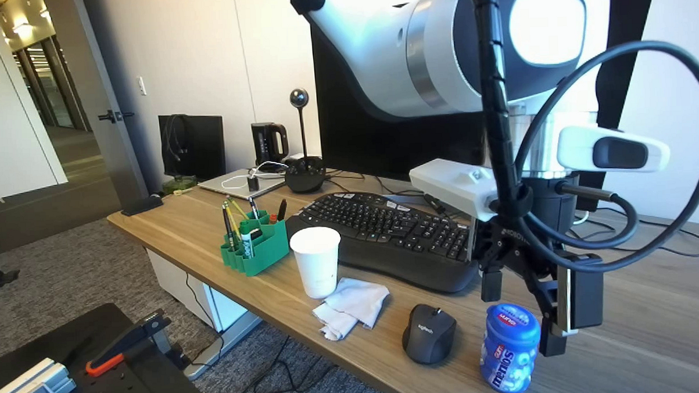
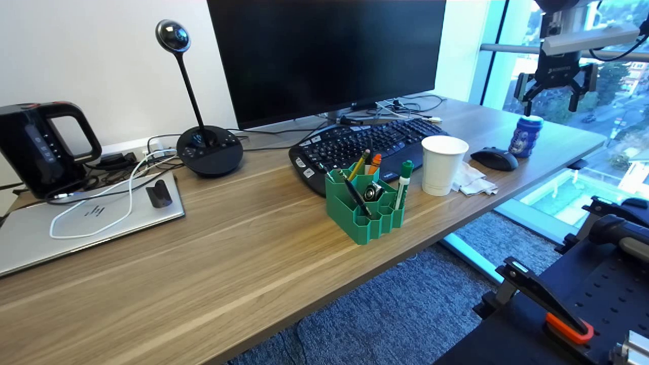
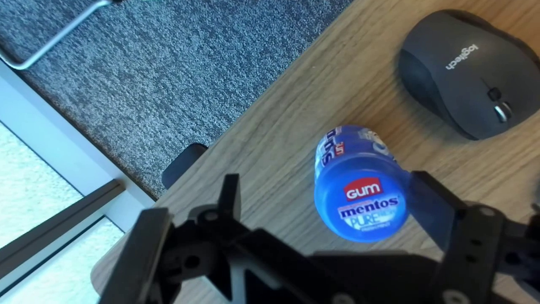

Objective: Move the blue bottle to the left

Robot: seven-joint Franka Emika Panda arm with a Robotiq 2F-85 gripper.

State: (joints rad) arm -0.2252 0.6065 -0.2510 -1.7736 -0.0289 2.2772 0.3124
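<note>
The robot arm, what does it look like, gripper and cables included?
The arm is white with rounded segments, a silvery band and dark trim. A thick dark cable loops out beside it; a ribbed black sleeve runs alongside. White housings sit above the black gripper, which has two angular, jointed fingers and small pale lettering.

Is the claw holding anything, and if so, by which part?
Nothing is held: the gripper is open; the blue Mentos gum bottle stands on the desk.
</note>
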